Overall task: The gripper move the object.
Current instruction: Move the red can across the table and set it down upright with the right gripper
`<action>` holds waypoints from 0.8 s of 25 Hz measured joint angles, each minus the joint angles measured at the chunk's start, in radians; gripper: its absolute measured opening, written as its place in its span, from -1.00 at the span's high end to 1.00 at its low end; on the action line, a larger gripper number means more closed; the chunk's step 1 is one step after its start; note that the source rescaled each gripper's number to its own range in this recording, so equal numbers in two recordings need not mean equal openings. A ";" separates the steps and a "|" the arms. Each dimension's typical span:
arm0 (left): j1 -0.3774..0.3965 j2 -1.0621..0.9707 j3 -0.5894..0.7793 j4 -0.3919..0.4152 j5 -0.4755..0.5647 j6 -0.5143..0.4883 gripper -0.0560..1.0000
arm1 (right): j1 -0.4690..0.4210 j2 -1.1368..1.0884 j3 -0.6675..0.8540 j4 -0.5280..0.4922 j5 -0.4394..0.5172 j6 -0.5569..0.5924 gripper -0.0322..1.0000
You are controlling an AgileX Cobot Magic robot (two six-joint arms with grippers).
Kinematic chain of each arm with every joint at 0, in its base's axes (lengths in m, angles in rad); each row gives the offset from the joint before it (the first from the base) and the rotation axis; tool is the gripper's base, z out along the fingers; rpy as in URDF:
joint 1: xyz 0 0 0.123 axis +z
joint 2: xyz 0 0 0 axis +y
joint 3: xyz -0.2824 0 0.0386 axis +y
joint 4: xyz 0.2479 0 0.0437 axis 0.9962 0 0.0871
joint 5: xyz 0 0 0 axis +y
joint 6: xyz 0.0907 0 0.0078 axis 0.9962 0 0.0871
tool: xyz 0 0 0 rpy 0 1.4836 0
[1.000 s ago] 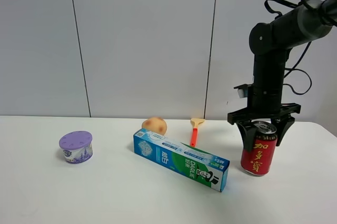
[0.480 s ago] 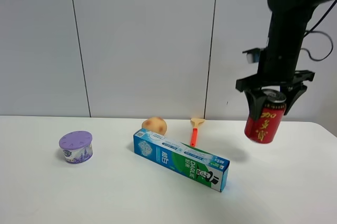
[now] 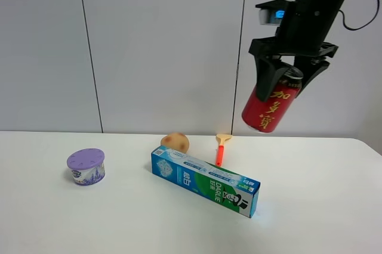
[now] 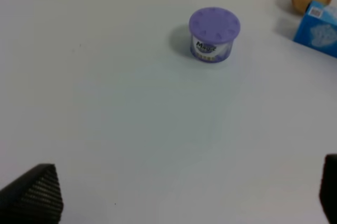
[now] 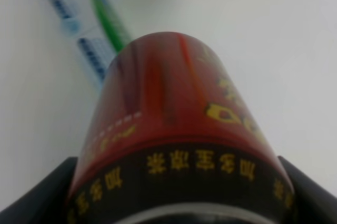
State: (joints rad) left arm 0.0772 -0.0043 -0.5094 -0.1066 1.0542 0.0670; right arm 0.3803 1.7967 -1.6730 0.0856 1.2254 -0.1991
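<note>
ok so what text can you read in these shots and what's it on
"DARLIE": on the box; its other print is too small to read.
"加多宝": gold characters on the can, which hangs in the right gripper.
"Magic", as far as it can be made out: on the cup; the smaller line under it is blurred.
Gold characters on the can's black band, right wrist view: too blurred to read.

White tabletop, pale grey panelled wall, even indoor light

Tilted red can aloft in gripper
</note>
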 joint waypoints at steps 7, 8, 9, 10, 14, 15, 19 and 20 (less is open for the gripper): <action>0.000 0.000 0.000 0.000 0.000 0.000 -1.00 | 0.214 0.099 -0.145 0.003 0.009 -0.014 0.93; 0.000 0.000 0.000 0.000 0.000 0.000 -1.00 | 0.240 0.122 -0.182 0.006 0.009 -0.010 0.93; 0.000 0.000 0.000 0.000 0.000 0.000 -1.00 | 0.261 0.152 -0.215 0.006 0.009 -0.005 0.93; 0.000 0.000 0.000 0.000 0.000 0.000 -1.00 | 0.285 0.184 -0.256 0.006 0.009 0.005 0.93; 0.000 0.000 0.000 0.000 0.000 0.000 -1.00 | 0.354 0.318 -0.409 0.010 0.007 0.032 0.93; 0.000 0.000 0.000 0.000 0.000 0.000 -1.00 | 0.366 0.345 -0.437 0.013 0.005 0.038 0.93; 0.000 0.000 0.000 0.000 0.000 0.000 -1.00 | 0.380 0.437 -0.474 0.025 0.001 0.057 0.93; 0.000 0.000 0.000 0.000 0.000 0.000 -1.00 | 0.380 0.455 -0.475 0.025 0.002 0.058 0.93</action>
State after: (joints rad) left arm 0.0772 -0.0043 -0.5094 -0.1066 1.0542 0.0670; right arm 0.7598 2.2520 -2.1476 0.1108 1.2279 -0.1410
